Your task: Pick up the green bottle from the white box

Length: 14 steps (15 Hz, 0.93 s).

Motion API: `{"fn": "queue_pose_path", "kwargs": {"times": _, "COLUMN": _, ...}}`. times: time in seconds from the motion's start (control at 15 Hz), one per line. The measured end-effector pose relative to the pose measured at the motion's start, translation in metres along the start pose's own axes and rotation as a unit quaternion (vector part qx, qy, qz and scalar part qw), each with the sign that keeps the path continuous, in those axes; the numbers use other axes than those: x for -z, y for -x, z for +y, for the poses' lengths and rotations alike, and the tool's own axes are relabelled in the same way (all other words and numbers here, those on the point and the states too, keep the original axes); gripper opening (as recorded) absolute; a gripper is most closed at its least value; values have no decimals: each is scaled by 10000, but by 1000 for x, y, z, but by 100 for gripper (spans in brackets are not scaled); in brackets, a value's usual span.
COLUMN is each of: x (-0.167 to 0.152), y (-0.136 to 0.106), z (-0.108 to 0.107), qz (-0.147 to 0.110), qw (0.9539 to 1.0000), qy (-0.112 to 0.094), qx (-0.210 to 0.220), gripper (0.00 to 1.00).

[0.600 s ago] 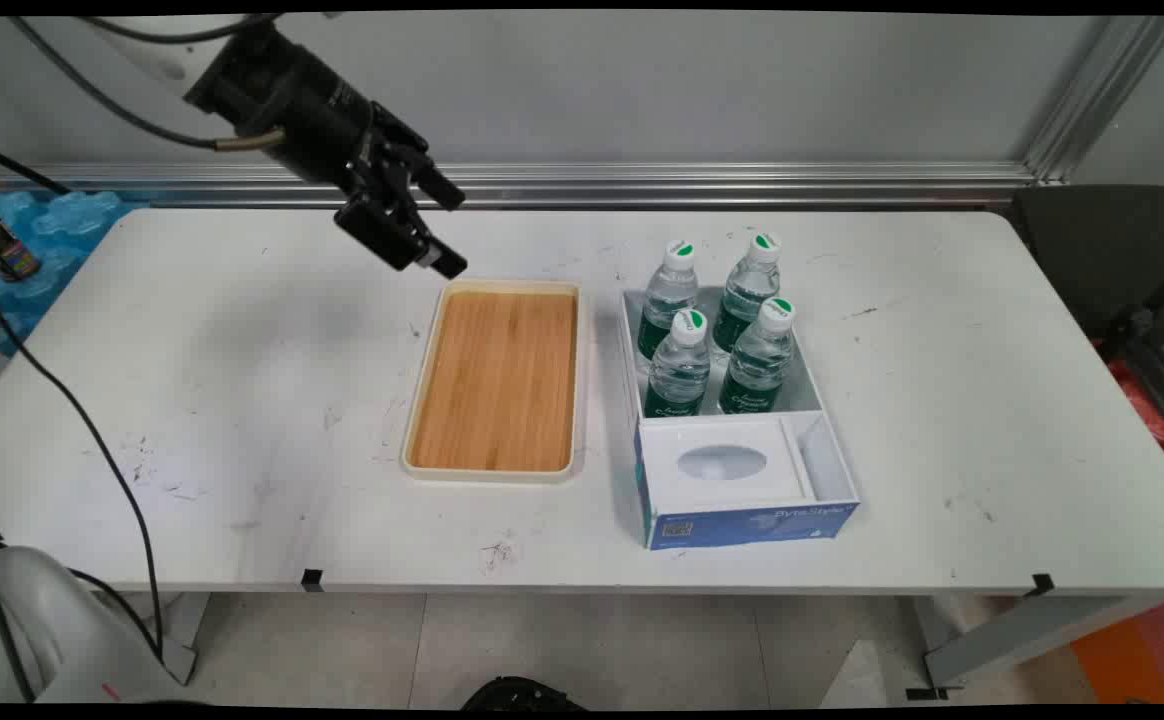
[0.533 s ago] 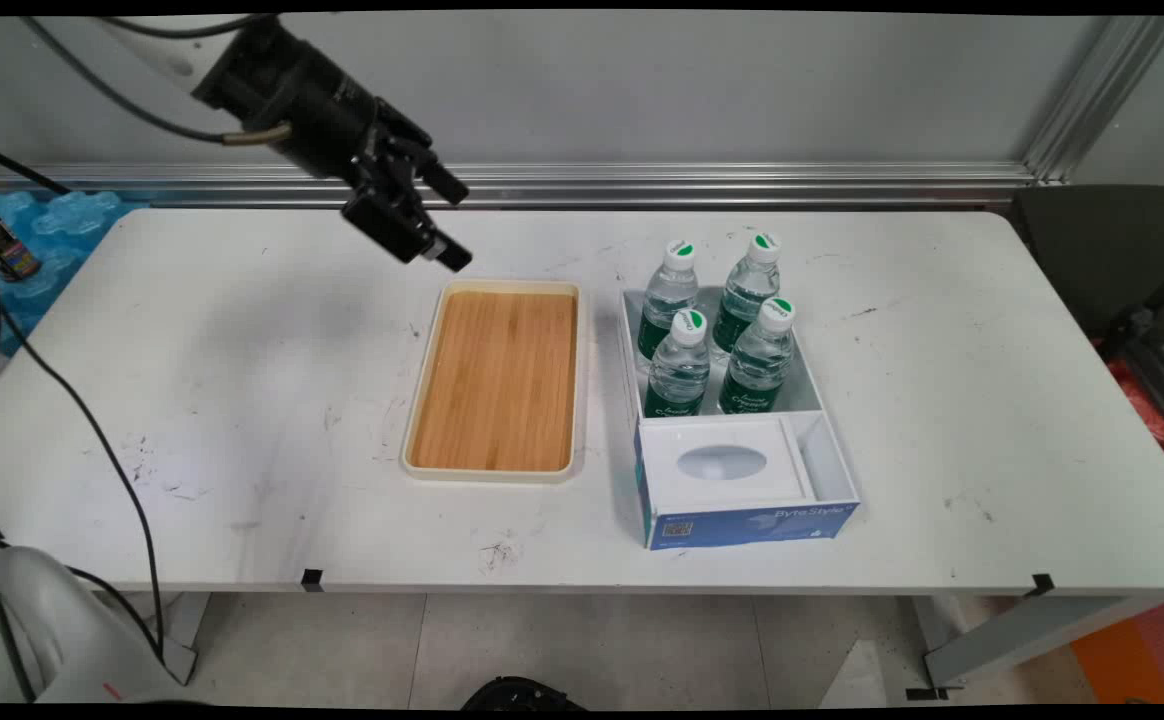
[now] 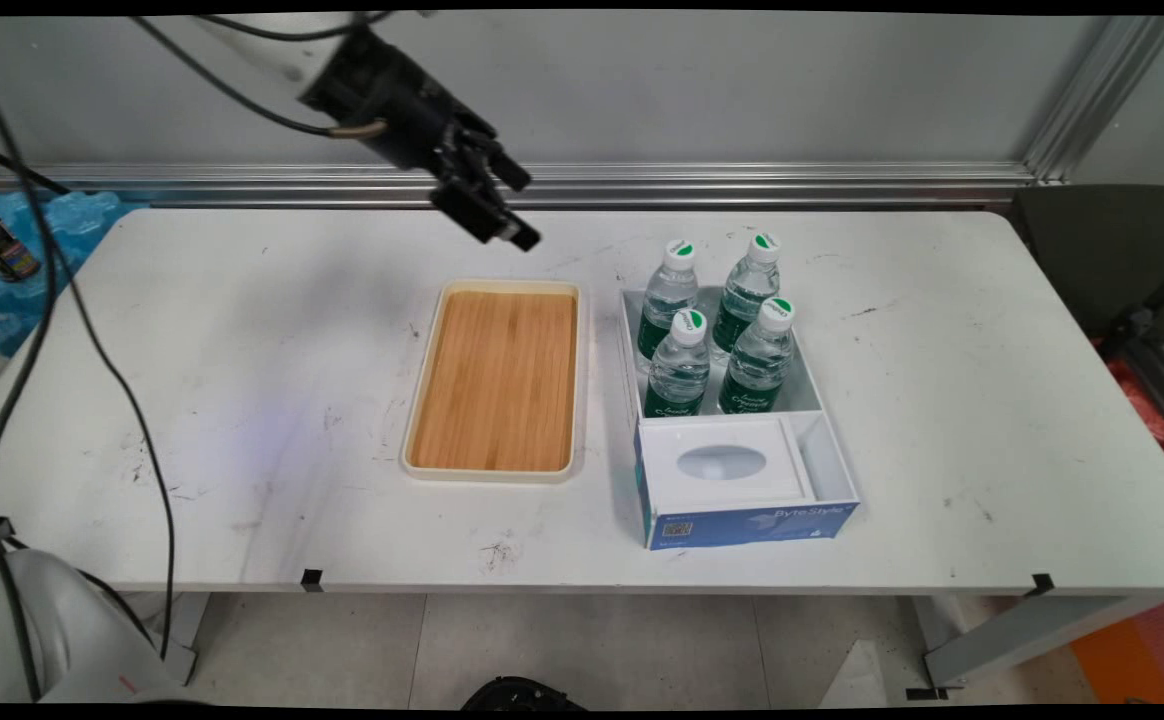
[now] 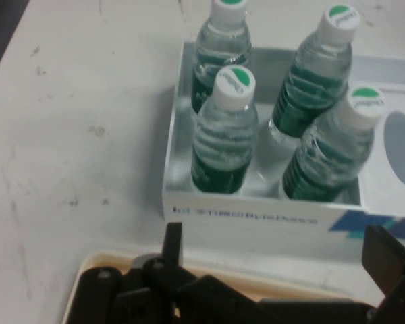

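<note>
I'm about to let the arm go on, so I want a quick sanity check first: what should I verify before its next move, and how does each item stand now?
1. Gripper open and holding nothing: ok, its fingers stand apart in the hand view.
2. Gripper clear of the table: ok, it hangs above the far edge of the wooden tray.
3. Tray bare: ok.
4. Four water bottles upright and capped in the white box: ok.
5. Box's near compartment free: cannot tell, a white insert covers it.
6. Black cables clear of tray and box: ok.
</note>
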State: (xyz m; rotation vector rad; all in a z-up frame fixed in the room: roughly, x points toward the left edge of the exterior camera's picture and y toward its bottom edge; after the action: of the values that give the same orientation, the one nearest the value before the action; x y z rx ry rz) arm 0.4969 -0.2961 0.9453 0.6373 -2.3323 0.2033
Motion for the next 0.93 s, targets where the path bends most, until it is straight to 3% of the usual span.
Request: {"fn": "queue_pose_path", "kwargs": {"times": 0.93, "x": -127, "y": -20, "z": -24, "qz": 56, "qw": 9997, "qy": 224, "qx": -74, "gripper": 100}}
